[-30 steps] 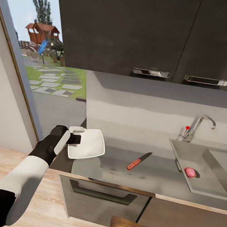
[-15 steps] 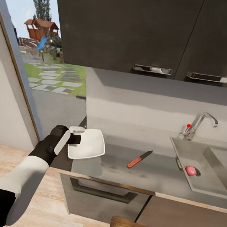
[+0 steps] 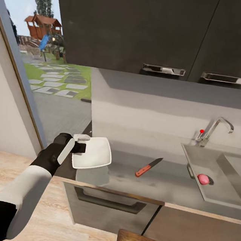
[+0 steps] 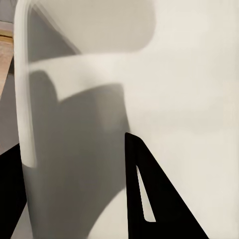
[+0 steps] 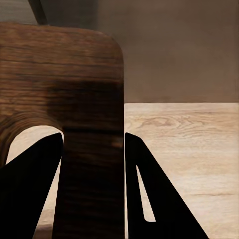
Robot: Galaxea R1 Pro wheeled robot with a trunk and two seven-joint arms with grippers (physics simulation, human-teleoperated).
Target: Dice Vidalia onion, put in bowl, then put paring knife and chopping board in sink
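The left gripper (image 3: 80,144) has its jaws clamped on the bowl (image 3: 93,153) at the table's (image 3: 165,185) left end. Rightward lie the paring knife (image 3: 148,167), then the Vidalia onion (image 3: 203,179) in the sink (image 3: 217,194). Setup step, I judge: the right jaws grip the chopping board (image 5: 74,124), which needs laying down next.

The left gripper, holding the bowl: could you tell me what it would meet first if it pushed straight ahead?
Probably the countertop: the left gripper, shut on the bowl, points across it toward the paring knife. Height above the surface is unclear.
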